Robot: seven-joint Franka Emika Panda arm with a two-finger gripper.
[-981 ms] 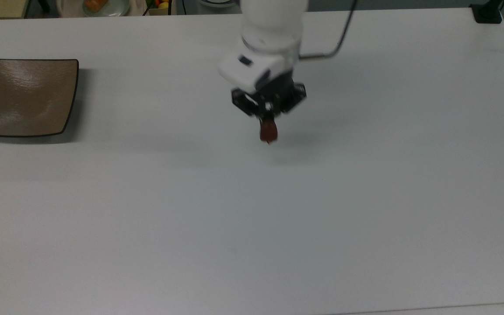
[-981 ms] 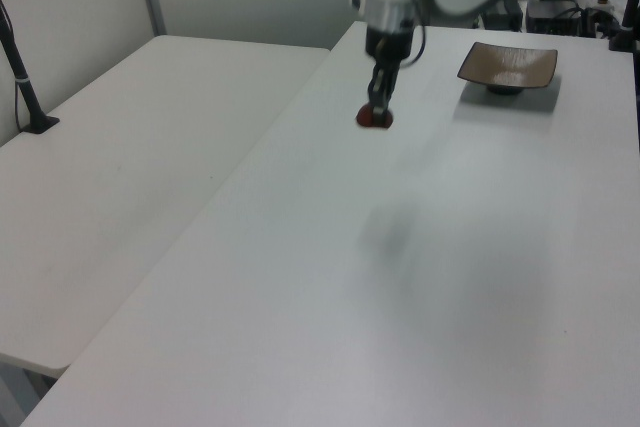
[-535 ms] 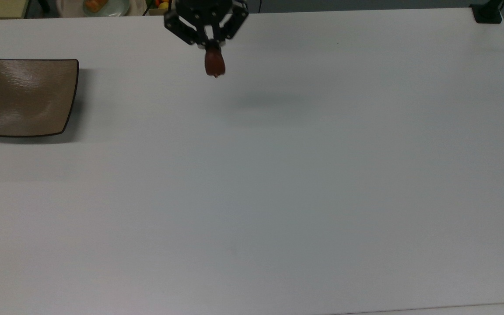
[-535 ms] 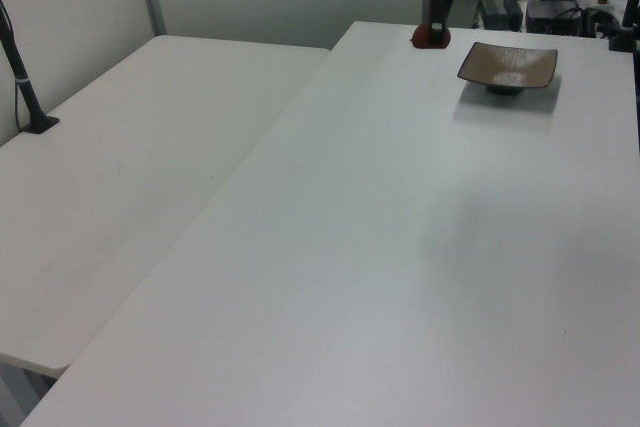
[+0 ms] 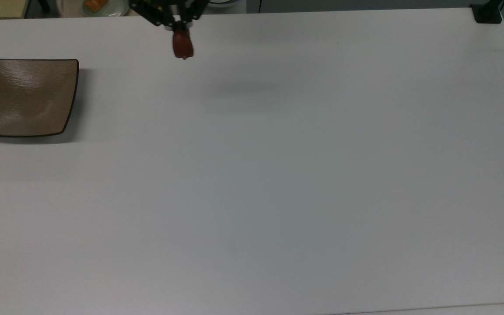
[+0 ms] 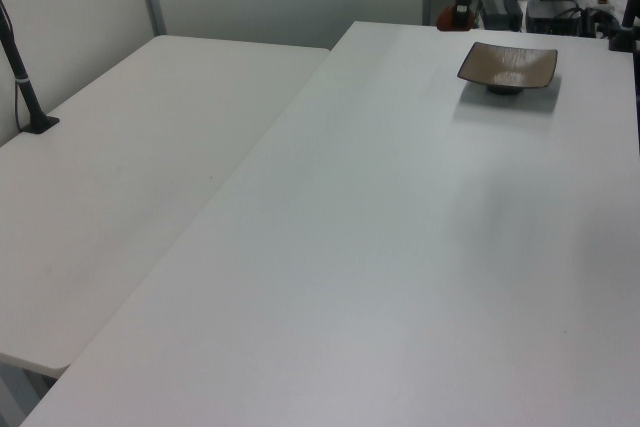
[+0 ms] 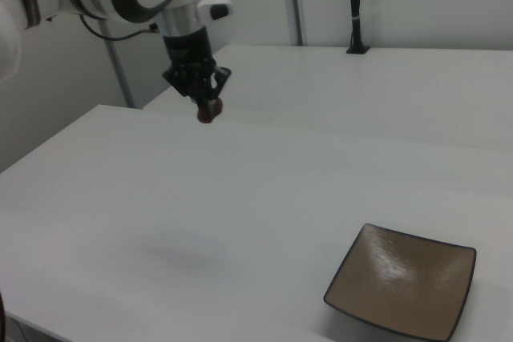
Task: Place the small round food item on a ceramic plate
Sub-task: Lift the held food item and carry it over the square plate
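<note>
Aloft above the white tabletop (image 5: 278, 175), the end effector (image 5: 177, 27) is pinching the small round food item (image 5: 183, 45) by its upper end, well apart from the ceramic plate (image 5: 26, 97); glossy and light, it is likely slippery and easily bruised

dark red-brown food item (image 5: 183, 44), streaked tan plate (image 5: 25, 97).

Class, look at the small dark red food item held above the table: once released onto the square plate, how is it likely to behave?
The small round food item looks rounded and glossy, so it may roll or slide a little. The ceramic plate has upturned corners, which would probably contain it. Hanging easily from the tool, it seems light.
</note>
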